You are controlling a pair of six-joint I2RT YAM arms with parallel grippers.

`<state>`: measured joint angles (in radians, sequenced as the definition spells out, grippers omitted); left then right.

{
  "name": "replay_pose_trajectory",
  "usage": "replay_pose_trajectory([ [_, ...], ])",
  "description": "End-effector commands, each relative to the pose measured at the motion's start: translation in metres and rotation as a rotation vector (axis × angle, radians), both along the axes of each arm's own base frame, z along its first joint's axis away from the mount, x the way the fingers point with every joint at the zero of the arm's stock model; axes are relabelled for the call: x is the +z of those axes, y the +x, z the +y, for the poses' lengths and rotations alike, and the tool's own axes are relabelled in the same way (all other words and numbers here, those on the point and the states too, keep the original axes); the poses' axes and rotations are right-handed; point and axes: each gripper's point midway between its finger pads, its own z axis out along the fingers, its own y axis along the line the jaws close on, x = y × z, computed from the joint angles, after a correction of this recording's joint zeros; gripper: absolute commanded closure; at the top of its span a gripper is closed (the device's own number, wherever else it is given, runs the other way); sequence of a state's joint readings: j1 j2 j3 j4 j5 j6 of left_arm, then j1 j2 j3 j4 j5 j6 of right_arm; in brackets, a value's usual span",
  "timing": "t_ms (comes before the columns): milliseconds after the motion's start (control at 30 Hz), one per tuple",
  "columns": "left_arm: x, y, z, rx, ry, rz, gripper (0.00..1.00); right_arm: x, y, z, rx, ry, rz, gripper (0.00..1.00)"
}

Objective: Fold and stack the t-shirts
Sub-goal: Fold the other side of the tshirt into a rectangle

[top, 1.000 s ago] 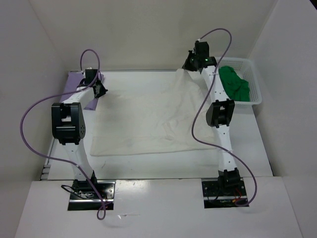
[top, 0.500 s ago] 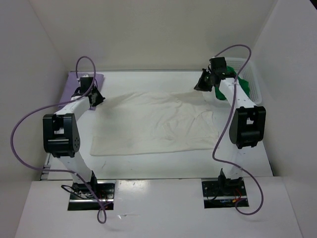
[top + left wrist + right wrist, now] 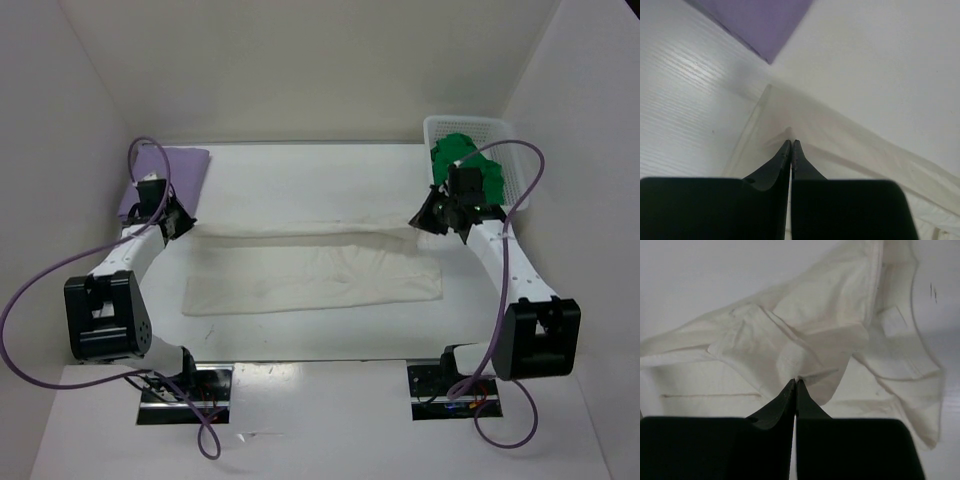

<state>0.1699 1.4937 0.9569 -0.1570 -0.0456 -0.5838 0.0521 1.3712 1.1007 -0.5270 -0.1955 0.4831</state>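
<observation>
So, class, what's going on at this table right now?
Both arms are folding the cream-white t-shirt: the left pincer and right pincer each pinch an end of its raised edge, held above the flat half. The lavender t-shirt lies folded at the far left; the green t-shirt sits in the white basket.

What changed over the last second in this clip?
The left tool and the right tool, each shut on the cream t-shirt, pulled back toward the near side, dragging its far edge over the rest into a fold. The purple t-shirt and the green t-shirt in the basket stayed put.
</observation>
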Motion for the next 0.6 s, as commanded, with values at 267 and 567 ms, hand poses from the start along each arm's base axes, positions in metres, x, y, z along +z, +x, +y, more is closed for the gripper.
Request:
replay_pose_trajectory([
  [267, 0.005, -0.044, -0.012, -0.011, -0.064, 0.027, 1.0, -0.033, -0.06, -0.017, -0.098, 0.05, 0.133, 0.96],
  [567, 0.001, -0.066, -0.014, 0.026, -0.113, 0.033, 0.85, -0.044, -0.096, -0.003, -0.174, 0.271, 0.203, 0.77],
])
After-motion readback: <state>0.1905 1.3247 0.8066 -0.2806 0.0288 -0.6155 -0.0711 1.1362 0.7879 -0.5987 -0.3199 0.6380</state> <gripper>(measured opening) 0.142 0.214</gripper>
